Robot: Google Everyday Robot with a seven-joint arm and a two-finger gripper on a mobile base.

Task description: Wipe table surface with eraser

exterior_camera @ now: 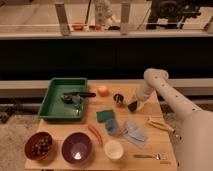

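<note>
A green rectangular pad (105, 115), which looks like the eraser, lies flat on the wooden table (150, 140) near its middle. My gripper (133, 105) hangs at the end of the white arm (165, 92), which reaches in from the right. It is low over the table's back right part, to the right of and a little behind the green pad, and apart from it. A small dark cup (119, 100) stands just to the left of the gripper.
A green tray (50, 102) with dark utensils sits at the back left, with an orange (103, 91) beside it. At the front are a brown bowl (39, 145), a purple bowl (77, 148) and a white cup (114, 149). A red pepper (95, 134), a grey-blue cloth (134, 132), a banana (159, 124) and a fork (150, 156) lie to the right.
</note>
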